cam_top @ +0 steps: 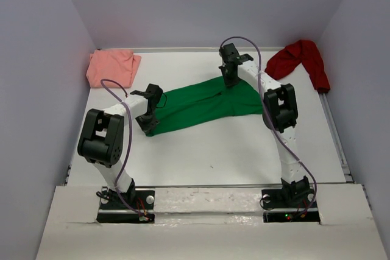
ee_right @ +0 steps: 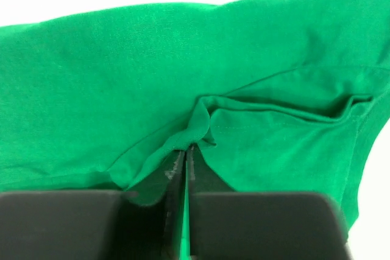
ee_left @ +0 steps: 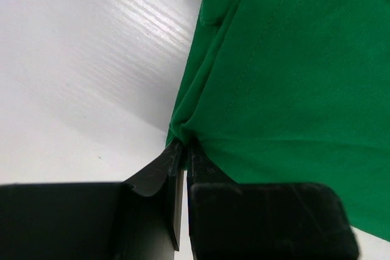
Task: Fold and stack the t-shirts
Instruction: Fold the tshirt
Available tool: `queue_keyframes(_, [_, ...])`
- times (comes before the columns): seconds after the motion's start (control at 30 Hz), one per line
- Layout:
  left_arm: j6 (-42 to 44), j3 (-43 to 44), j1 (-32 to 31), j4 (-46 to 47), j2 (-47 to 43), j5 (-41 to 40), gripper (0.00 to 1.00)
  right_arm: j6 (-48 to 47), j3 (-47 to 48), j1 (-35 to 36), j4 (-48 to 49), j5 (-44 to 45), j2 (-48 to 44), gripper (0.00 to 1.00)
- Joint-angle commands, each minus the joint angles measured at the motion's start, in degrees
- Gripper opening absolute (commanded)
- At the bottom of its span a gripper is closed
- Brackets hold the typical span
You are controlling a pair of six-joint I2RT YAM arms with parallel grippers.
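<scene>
The bright green t-shirt (cam_top: 204, 105) lies stretched across the middle of the table, between my two grippers. My left gripper (cam_top: 148, 123) is shut on its near-left corner; in the left wrist view its jaws (ee_left: 181, 145) pinch the green cloth (ee_left: 286, 65). My right gripper (cam_top: 230, 80) is shut on the shirt in from its far edge; in the right wrist view its jaws (ee_right: 186, 149) pinch a fold of the green cloth (ee_right: 122, 71). The salmon-pink t-shirt (cam_top: 111, 67) lies folded at the far left. The dark red t-shirt (cam_top: 300, 60) lies crumpled at the far right.
Grey walls enclose the table (cam_top: 213, 156) on the left, back and right. The arm bases stand at the near edge on a white board (cam_top: 207, 202).
</scene>
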Motion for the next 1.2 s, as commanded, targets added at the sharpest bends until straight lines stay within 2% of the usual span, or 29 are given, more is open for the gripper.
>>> queue_keyframes(0.0, [-1.31,-1.43,-0.37,-3.81,-2.5,-2.93,0.15,-2.61,3.72,0.26,-0.87,-2.57,1.67,0.17])
queue_keyframes(0.1, [-0.97,-0.91,-0.37,-5.39,-2.68,-3.98,0.15,-2.0,4.26,0.26,-0.61,-3.63,2.12,0.36])
queue_keyframes(0.23, [-0.96,0.06,-0.46,-6.98,-3.38,-6.36,0.15,-1.9,1.98,0.26,1.06,-3.81,-0.07,0.5])
queue_keyframes(0.27, [-0.79,0.32,-0.54,-7.24,-3.64,-6.45,0.26,-2.25,1.27,0.26,1.32,-3.81,-0.43,0.53])
queue_keyframes(0.37, [-2.28,1.29,-1.33,-9.52,-4.61,-7.67,0.38,-3.83,1.18,0.26,1.41,-3.19,-0.79,0.54])
queue_keyframes(0.4, [-2.8,1.55,-1.51,-10.14,-4.79,-8.2,0.52,-4.8,1.18,0.26,1.42,-3.28,-0.79,0.54])
queue_keyframes(0.47, [-4.03,2.86,-1.86,-12.51,-4.88,-8.64,0.69,-5.07,1.44,0.26,1.42,-3.63,-0.7,0.54])
queue_keyframes(0.53, [-5.0,3.75,-2.3,-14.97,-5.31,-10.22,0.71,-5.07,1.27,0.26,1.77,-4.51,-0.78,0.54])
queue_keyframes(0.6, [-6.75,4.98,-3.09,-17.77,-6.46,-11.89,0.88,-4.98,0.4,0.26,2.38,-5.3,-1.31,0.54])
queue_keyframes(0.77, [-12.13,10.07,-7.22,-24.29,-9.27,-17.52,0.88,-4.19,-1.02,0.26,2.73,-5.21,-3.42,0.53])
queue_keyframes(0.87, [-9.51,12.18,-8.63,-22.55,-11.11,-19.02,0.83,-3.4,-3.2,0.26,2.73,-4.16,-6.4,0.53])
queue_keyframes(0.9, [-4.7,12.28,-8.98,-18.8,-11.64,-17.97,0.78,-2.09,-3.82,0.26,2.73,-2.94,-7.8,0.53])
queue_keyframes(0.97, [-0.29,11.93,-8.98,-14.83,-12.78,-16.48,0.68,-0.77,-5.49,0.26,2.3,-1.53,-9.22,0.52])
queue_keyframes(1.0, [2.78,11.58,-8.89,-12.28,-13.05,-13.68,0.42,-0.68,-6.2,0.26,2.29,-0.91,-10.09,0.52])
queue_keyframes(1.03, [5.08,11.05,-8.81,-7.73,-13.31,-12.44,0.27,-0.41,-6.9,0.26,2.12,-0.12,-10.8,0.52])
queue_keyframes(1.07, [8.93,9.74,-8.8,-5.16,-13.57,-10.77,0.04,-0.06,-7.34,0.26,2.03,0.84,-12.02,0.49])
queue_keyframes(1.13, [12.2,8.94,-8.37,-1.03,-12.97,-6.2,0.0,0.2,-8.22,0.26,1.42,2.34,-12.91,0.45])
queue_keyframes(1.17, [14.66,9.37,-7.93,1.87,-10.96,-3.23,0.0,0.46,-8.22,0.26,0.55,2.69,-13.09,0.29])
